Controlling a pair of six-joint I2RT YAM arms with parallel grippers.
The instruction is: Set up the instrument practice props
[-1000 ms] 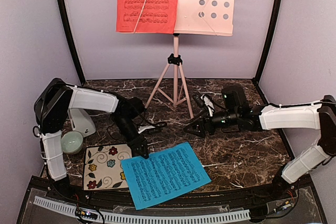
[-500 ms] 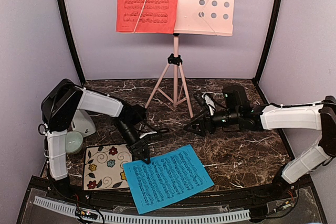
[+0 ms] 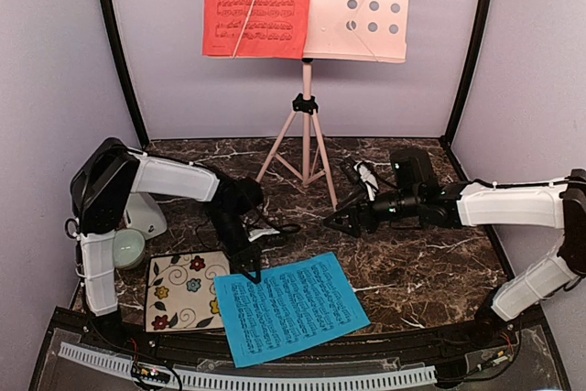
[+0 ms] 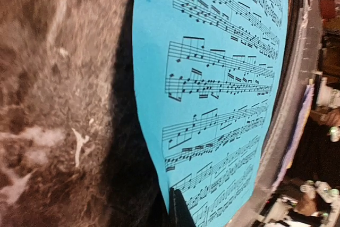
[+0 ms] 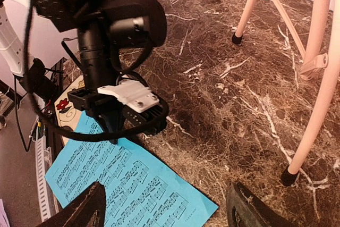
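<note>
Red sheet (image 3: 256, 2) is up on the stand (image 3: 307, 116), blue sheet (image 3: 293, 309) lies on the table before the stand with left gripper (image 3: 249, 272) pinched on its back edge, right gripper (image 3: 337, 224) agape and empty by the stand's feet, metronome (image 3: 149, 217) left of the stand, seemingly unplaced.

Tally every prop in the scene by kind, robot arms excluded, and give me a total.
Pale pink tripod music stand: 1
Printed music sheets: 2 (red paper sheet, blue paper sheet)
Small white pyramid metronome: 1
Small pale green bowl: 1
Square floral-patterned tile: 1
Total: 6
</note>
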